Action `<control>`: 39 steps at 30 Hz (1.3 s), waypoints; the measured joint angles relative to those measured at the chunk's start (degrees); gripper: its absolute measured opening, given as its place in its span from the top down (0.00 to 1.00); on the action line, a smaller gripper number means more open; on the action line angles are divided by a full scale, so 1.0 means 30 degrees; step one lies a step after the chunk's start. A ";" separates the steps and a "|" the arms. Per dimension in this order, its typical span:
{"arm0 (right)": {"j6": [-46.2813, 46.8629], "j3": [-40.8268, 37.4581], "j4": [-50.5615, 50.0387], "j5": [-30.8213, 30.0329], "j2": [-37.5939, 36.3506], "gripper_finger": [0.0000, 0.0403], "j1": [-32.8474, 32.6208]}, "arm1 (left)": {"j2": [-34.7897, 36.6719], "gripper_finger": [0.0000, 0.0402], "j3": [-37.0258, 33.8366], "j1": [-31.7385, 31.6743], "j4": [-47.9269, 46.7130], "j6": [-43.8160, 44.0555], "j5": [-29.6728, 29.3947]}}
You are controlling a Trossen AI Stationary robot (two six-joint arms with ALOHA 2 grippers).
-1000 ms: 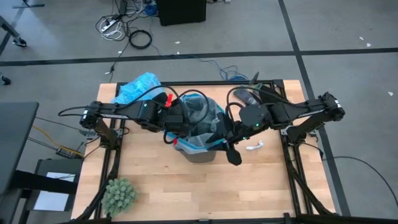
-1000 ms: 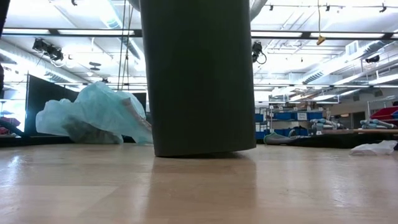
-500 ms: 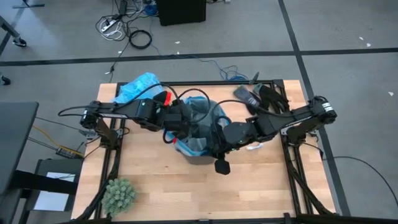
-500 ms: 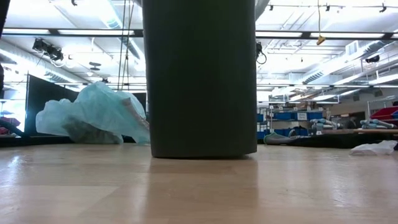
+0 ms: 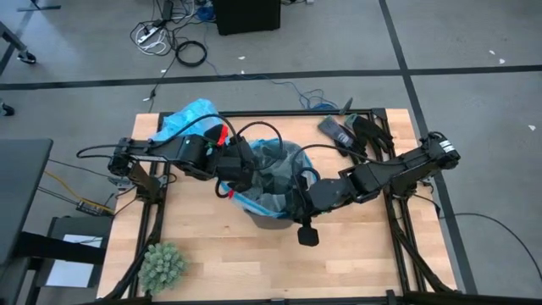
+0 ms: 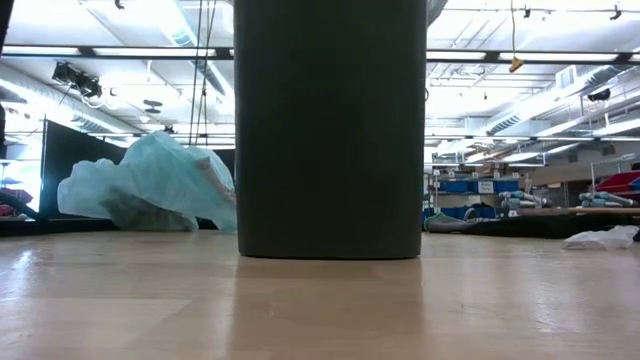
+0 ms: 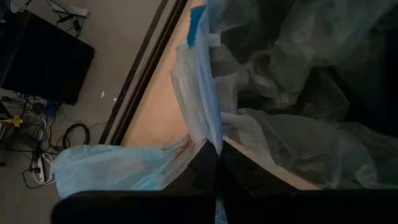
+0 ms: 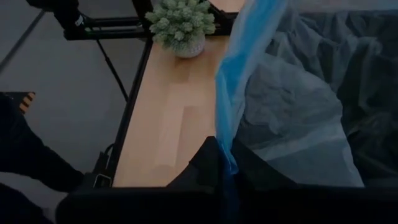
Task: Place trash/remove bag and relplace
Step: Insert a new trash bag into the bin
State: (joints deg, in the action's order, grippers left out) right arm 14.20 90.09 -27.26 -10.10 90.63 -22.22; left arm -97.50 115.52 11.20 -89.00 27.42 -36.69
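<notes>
A dark green bin (image 6: 330,130) stands mid-table, lined with a pale grey-blue plastic liner (image 5: 275,165) that has a blue rim. My left gripper (image 5: 240,176) is shut on that rim at the bin's left side. My right gripper (image 5: 297,196) is shut on it at the near right side. The bag (image 5: 188,119), bright sky-blue and crumpled, lies on the table's far left corner. Of the trash, one white scrap (image 6: 600,238) shows on the table at the right. My left gripper pinches the liner's blue rim edge (image 7: 208,134) between its two fingers, slanting down from the table's left. The plastic rises from the fingers in a thin gathered strip. My right gripper pinches the liner's blue rim (image 8: 229,146) between its two fingers, slanting down from the table's right. The rim runs up from the fingers as a folded band, the rest sagging into the bin.
A green spiky plant ball (image 5: 161,265) sits at the near left corner. Dark objects (image 5: 351,131) lie at the far right corner. Bare wood lies in front of the bin toward the near edge.
My right arm has swung toward the table's near edge and sunk, bringing its gripper in to the bin's near right rim. The bin has shifted a little toward the table's right. My left gripper has stayed at the left rim.
</notes>
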 joint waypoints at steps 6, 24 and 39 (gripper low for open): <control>0.0408 0.0013 -0.0388 -0.0494 0.0015 0.99 -0.0483 | -0.0001 0.96 0.0000 0.0475 0.0032 0.0508 0.0068; -0.0689 0.0713 0.0004 -0.1877 -0.0379 0.99 -0.1435 | 0.0001 0.96 -0.0007 0.1150 -0.0172 0.0940 0.0277; 0.0383 0.0757 -0.2008 -0.2216 -0.0393 0.96 -0.1159 | 0.0001 0.96 -0.0007 0.1179 0.0618 0.0330 0.0262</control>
State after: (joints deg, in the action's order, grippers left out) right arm 15.34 92.36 -33.28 -16.75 89.45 -25.69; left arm -97.49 115.50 14.74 -87.15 28.41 -35.90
